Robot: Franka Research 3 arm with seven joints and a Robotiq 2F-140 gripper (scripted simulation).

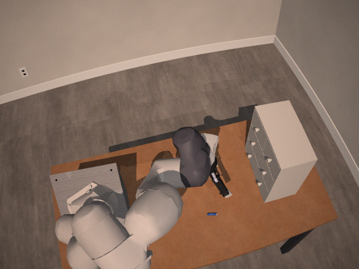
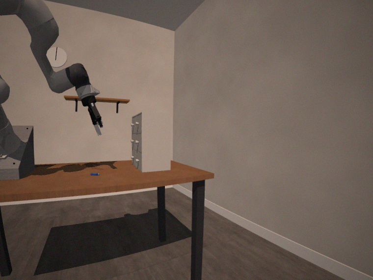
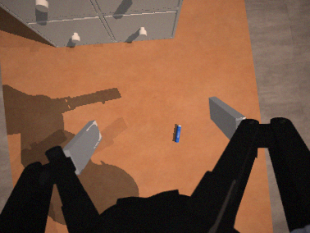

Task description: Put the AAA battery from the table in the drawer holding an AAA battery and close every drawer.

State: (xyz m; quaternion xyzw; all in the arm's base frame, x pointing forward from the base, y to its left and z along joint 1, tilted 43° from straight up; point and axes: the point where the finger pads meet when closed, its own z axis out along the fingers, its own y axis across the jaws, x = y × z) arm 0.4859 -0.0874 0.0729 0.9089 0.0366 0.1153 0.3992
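Note:
A small blue AAA battery (image 1: 212,214) (image 2: 94,174) (image 3: 178,133) lies flat on the brown table (image 1: 260,228) (image 2: 126,181) (image 3: 172,70). The white chest (image 1: 285,141) (image 2: 155,141) stands at the table's right end. Its grey drawer fronts (image 1: 262,156) (image 2: 136,140) (image 3: 135,25) with white knobs all look pushed in. What is inside them is hidden. My gripper (image 1: 226,193) (image 2: 97,130) (image 3: 152,119) is open and empty. It hangs high above the table, tilted toward the chest, between the battery and the drawer fronts.
The grey robot base block (image 1: 87,179) (image 2: 17,150) sits at the table's left end. A wooden wall shelf (image 2: 120,100) hangs behind the arm. The table's front edge lies well beyond the battery.

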